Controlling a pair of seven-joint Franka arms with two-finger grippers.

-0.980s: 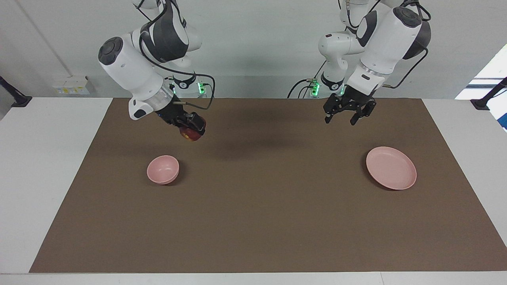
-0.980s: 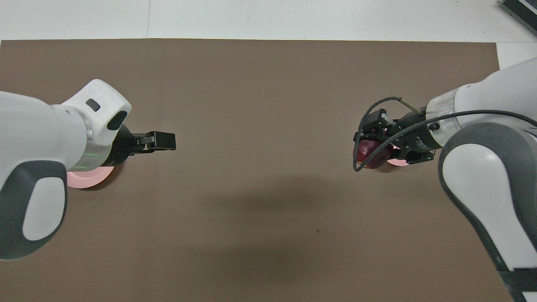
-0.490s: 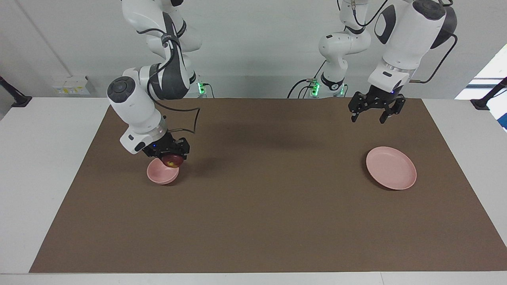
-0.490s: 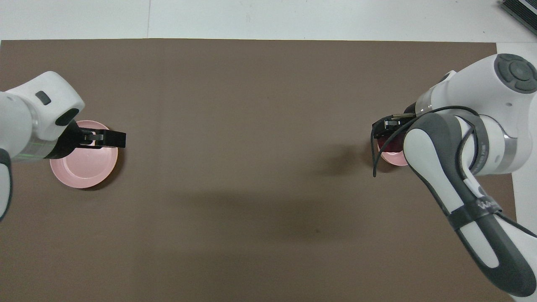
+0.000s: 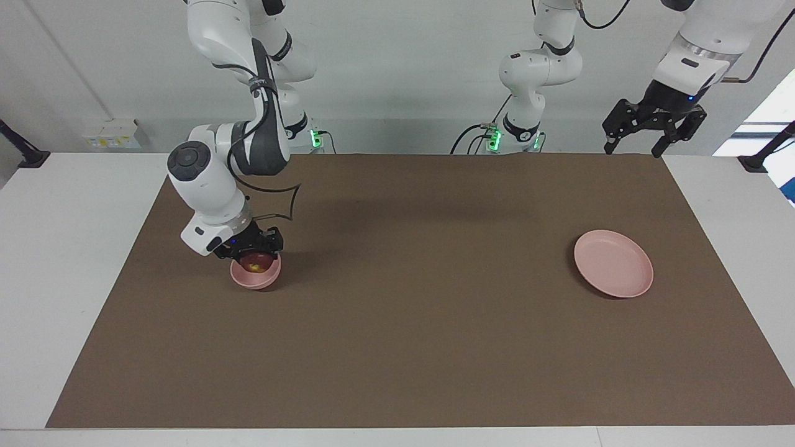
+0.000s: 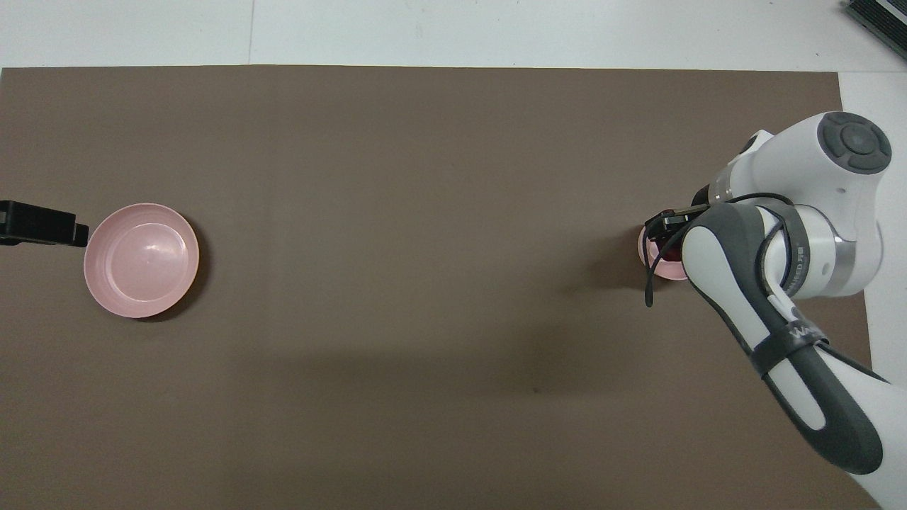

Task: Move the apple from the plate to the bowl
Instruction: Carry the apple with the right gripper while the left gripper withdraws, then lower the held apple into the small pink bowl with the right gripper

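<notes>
- Right gripper (image 5: 251, 253) low at the bowl's (image 5: 255, 277) rim, fingers around the apple (image 5: 254, 262); grip or release not discernible.
- Apple at the bowl, dark red with its yellowish patch up, toward the right arm's end of the table.
- Left gripper (image 5: 654, 123) raised high above the mat's corner at the left arm's end, fingers spread, nothing between them; arm still moving away.
- Plate (image 5: 613, 263) lay bare on the mat toward the left arm's end, well apart from the bowl.
- Brown mat (image 5: 410, 310) covered most of the white table (image 5: 62, 248), white margins left at both ends.
- Pale wall (image 5: 404, 74) rose by the robots' bases, with green lights (image 5: 317, 136) at its foot and a white socket box (image 5: 112, 133) near the right arm's end.
</notes>
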